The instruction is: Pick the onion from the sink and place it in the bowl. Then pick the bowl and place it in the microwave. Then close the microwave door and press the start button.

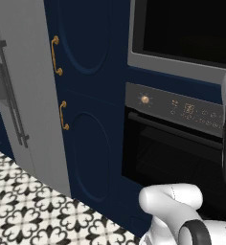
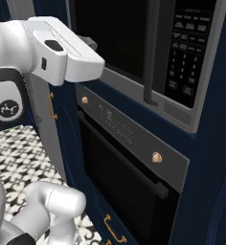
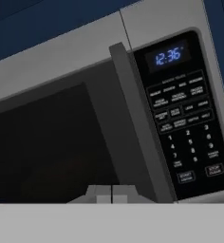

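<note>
The microwave (image 3: pixel 133 28) is a built-in unit with a grey frame, set in the navy wall above the oven. Its door (image 3: pixel 47 133) of black glass looks shut flush, with a grey vertical handle (image 3: pixel 137 133) along its right edge. Right of the handle is the black keypad (image 3: pixel 185 118) with a blue clock, and the start button (image 3: pixel 186 177) sits in its bottom row. My gripper (image 3: pixel 111 193) is shut and empty, close before the door's lower edge, left of the keypad. From the right base, the gripper (image 2: pixel 90 44) is level with the door (image 2: pixel 119 38). The onion, bowl and sink are out of view.
Below the microwave (image 1: pixel 182 28) sits a black oven (image 1: pixel 172 158) with a brass knob (image 1: pixel 144 99) and a bar handle (image 2: pixel 124 155). Navy cabinet doors with brass handles (image 1: pixel 56 55) and a grey fridge (image 1: pixel 19 95) stand to the left. The floor (image 1: pixel 19 201) is patterned tile.
</note>
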Motion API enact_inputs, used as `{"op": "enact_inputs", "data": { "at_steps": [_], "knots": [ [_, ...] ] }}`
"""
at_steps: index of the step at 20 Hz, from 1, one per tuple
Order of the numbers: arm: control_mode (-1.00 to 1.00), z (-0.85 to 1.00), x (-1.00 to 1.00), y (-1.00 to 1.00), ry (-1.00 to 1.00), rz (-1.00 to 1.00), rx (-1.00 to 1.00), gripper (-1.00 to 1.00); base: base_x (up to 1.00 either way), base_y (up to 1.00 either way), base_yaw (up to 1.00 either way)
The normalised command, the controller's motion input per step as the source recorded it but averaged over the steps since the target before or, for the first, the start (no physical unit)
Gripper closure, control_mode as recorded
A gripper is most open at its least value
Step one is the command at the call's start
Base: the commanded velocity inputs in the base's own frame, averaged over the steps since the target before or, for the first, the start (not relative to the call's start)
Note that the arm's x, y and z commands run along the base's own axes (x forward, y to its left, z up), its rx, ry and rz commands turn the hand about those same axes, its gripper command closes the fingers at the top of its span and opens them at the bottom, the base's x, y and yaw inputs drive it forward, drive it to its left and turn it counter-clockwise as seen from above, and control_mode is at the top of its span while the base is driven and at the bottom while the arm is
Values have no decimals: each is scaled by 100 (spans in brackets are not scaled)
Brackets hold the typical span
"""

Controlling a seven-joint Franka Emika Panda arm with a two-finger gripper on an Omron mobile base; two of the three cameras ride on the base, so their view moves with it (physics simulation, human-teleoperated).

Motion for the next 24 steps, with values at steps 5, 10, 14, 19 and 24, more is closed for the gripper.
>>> {"op": "enact_inputs", "data": {
  "at_steps": [5, 10, 14, 19, 24],
  "knots": [
    [-100, 0, -4, -45, 0, 0, 1, 100, 0, 0, 0],
    [-100, 0, -13, -45, 0, 0, 1, 100, 0, 0, 0],
    [-100, -8, -25, -30, 1, 0, 2, 100, 0, 0, 0],
    [-100, -25, -35, 0, 2, 0, -1, 100, 0, 0, 0],
    [-100, -17, -2, -5, 6, 0, 0, 100, 0, 0, 0]
  ]
}}
